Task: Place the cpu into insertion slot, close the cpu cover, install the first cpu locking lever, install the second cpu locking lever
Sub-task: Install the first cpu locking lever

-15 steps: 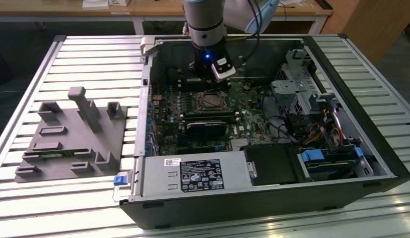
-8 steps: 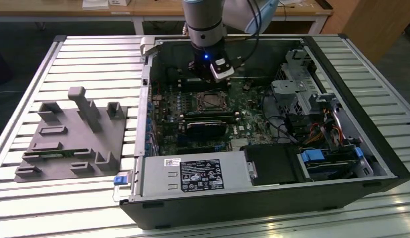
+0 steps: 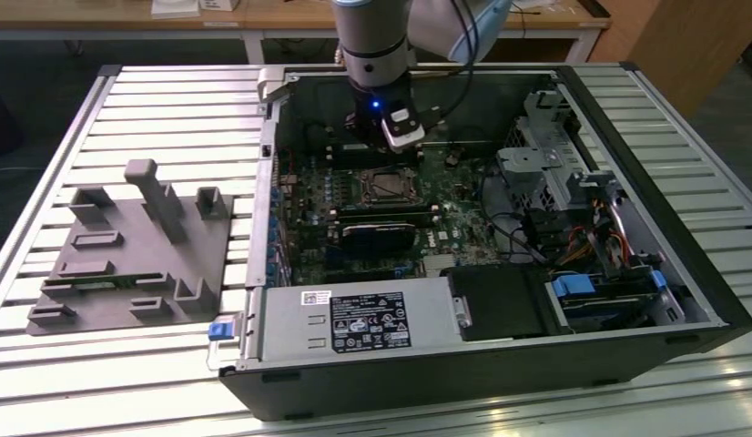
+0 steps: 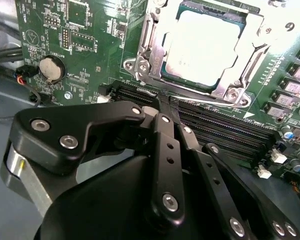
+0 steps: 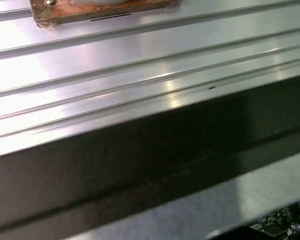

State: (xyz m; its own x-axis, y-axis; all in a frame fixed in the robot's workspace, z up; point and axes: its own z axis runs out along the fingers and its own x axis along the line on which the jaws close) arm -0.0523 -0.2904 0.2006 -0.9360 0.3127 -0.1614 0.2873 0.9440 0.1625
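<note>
Grey fixture (image 3: pixel 133 250) on slatted table (image 3: pixel 169 109).

Pale silver cpu (image 4: pixel 202 47) inside a shiny silvery cpu cover (image 4: pixel 155 60), on a green circuit board (image 4: pixel 90 35); black claw (image 4: pixel 165 125); ribbed silver table (image 3: pixel 169 91).

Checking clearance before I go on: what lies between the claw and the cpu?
In the second wrist view, the long black memory slots on the green board lie between the claw and the cpu.
</note>
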